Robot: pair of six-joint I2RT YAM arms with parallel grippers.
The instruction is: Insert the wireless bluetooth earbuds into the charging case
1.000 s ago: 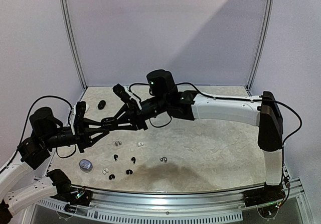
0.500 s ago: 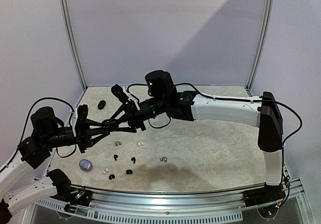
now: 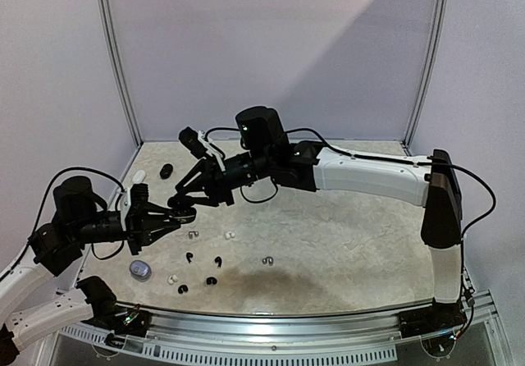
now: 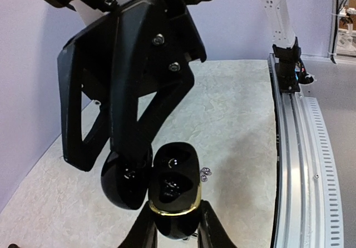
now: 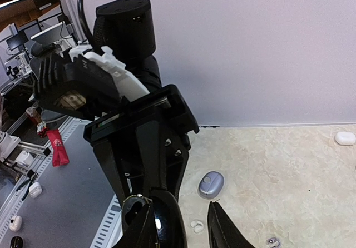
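Observation:
My left gripper [image 4: 176,210] is shut on a black charging case [image 4: 175,189] with a gold rim, held up above the table with its lid [image 4: 123,182] swung open to the left. Its two wells look dark, and I cannot tell whether a bud sits in either. My right gripper [image 3: 180,204] reaches in from the right and straddles the lid [image 5: 166,226]; its jaws stand apart, with a gap on the right side. Several wireless bluetooth earbuds lie loose below: a silvery one [image 3: 194,235], a white one [image 3: 230,235] and a black one [image 3: 189,258].
A silver-grey case [image 3: 140,269] lies near the front left, beside a white bud [image 5: 196,224]. A black case [image 3: 166,171] and a white case [image 3: 138,176] sit at the back left. More buds lie near the front rail [image 3: 271,317]. Another silvery bud [image 3: 267,260] lies mid-table.
The left gripper has kept the open case in about the same place. The right gripper's fingers now straddle the case's lid, and its wrist has risen.

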